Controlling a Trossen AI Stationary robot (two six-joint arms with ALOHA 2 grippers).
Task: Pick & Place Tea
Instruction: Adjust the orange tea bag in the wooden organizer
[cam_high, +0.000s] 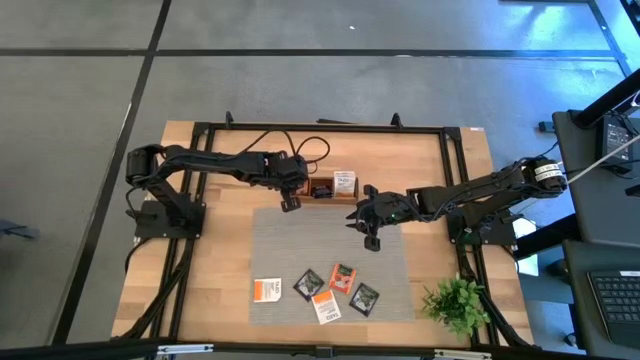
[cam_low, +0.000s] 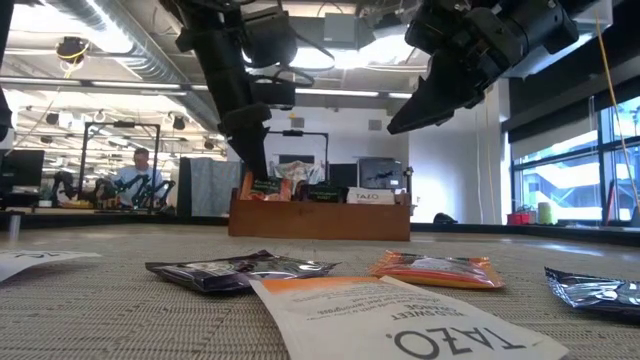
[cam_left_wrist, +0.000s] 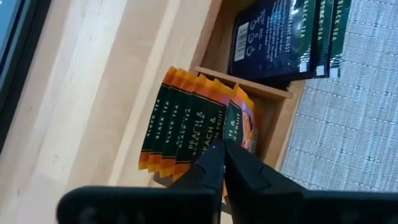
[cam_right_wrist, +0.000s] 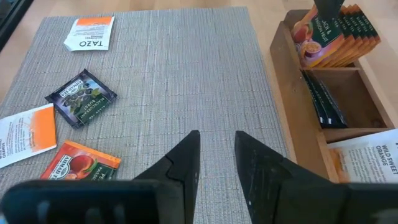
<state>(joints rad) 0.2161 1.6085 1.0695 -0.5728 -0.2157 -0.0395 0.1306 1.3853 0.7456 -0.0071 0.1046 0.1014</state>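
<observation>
Several tea sachets lie flat on the grey mat near the table's near edge: a white one (cam_high: 267, 290), a dark one (cam_high: 308, 284), an orange one (cam_high: 343, 277), a white and orange one (cam_high: 326, 306) and another dark one (cam_high: 364, 298). More sachets stand in the wooden tray (cam_high: 322, 190): orange ones (cam_left_wrist: 186, 118) in its left end compartment, dark ones (cam_left_wrist: 280, 37) in the middle, and a white one (cam_right_wrist: 367, 155). My left gripper (cam_left_wrist: 222, 158) is shut and points down into the orange compartment. My right gripper (cam_right_wrist: 216, 137) is open and hovers above the mat (cam_high: 330, 240), to the right of the tray. My left gripper comes from above, pointing down, with its shut fingertips (cam_left_wrist: 214, 152) at the upper edges of the orange sachets (cam_left_wrist: 239, 124) that stand in the tray's left end compartment. The fingers cover the spot, so I cannot tell whether a sachet is pinched between them.
The tray stands at the mat's far edge, and its dividers (cam_left_wrist: 249, 84) separate the three compartments. A small green plant (cam_high: 458, 300) stands at the table's near right corner. In the room beyond the table, a person (cam_low: 140, 175) sits far off.
</observation>
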